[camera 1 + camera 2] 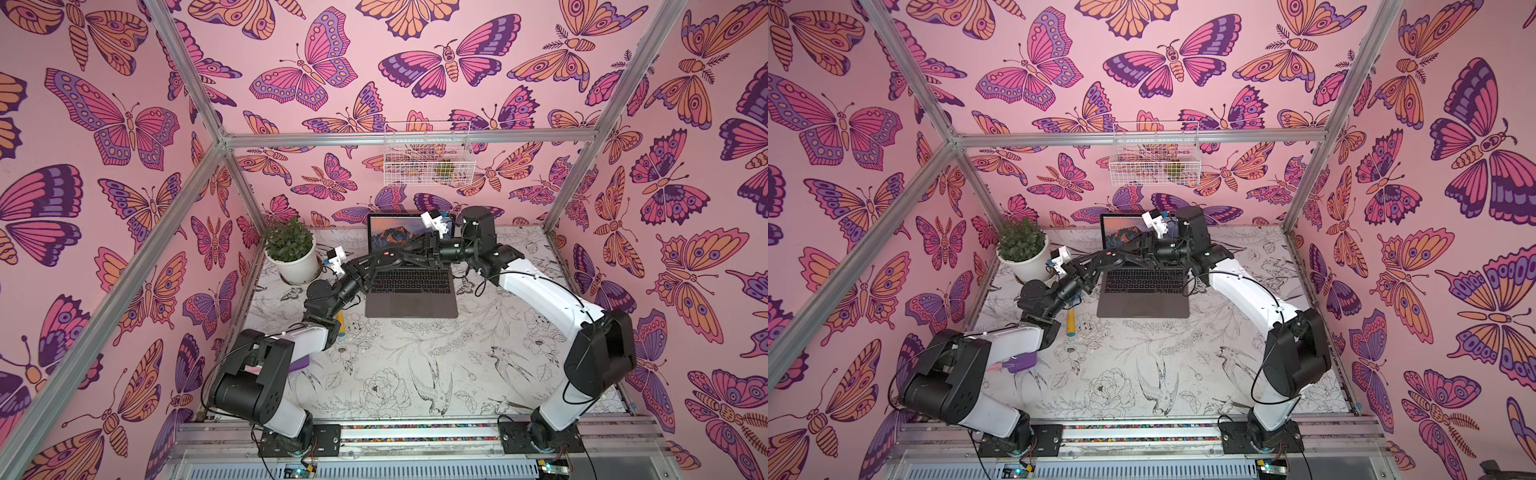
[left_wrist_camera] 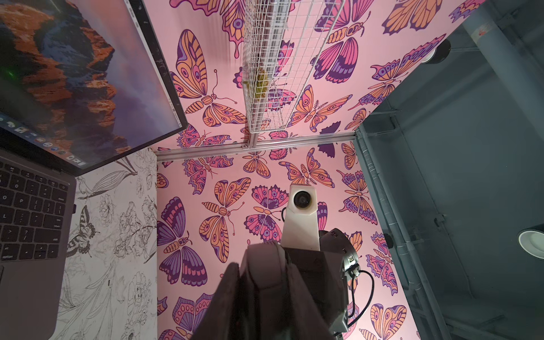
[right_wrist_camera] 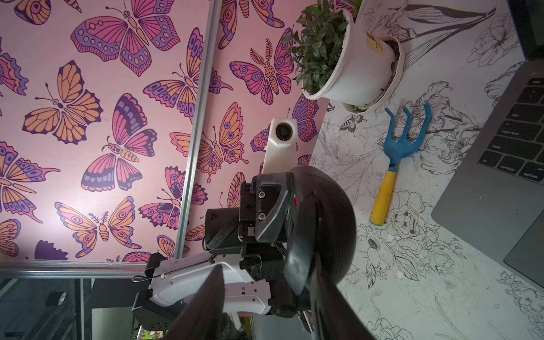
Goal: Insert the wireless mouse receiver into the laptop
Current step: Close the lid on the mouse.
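Observation:
The laptop [image 1: 411, 301] [image 1: 1144, 301] stands open at the back of the table, its orange mountain wallpaper lit. Above its keyboard my left gripper [image 1: 388, 254] [image 2: 262, 263] is shut on the wireless mouse [image 2: 266, 254] [image 3: 332, 223], a black oval with a red light glowing on one face. My right gripper [image 1: 409, 251] [image 3: 268, 262] reaches in from the right with its jaws about half open. One of its fingers [image 3: 323, 294] lies against the mouse's edge, and nothing sits between the tips. The receiver is hidden from every view.
A potted plant [image 1: 291, 253] [image 3: 353, 64] stands left of the laptop, with a blue rake with a yellow handle [image 3: 394, 164] [image 1: 1071, 324] beside it. A purple object [image 1: 1021, 361] lies under the left arm. A wire basket [image 1: 428, 153] hangs on the back wall.

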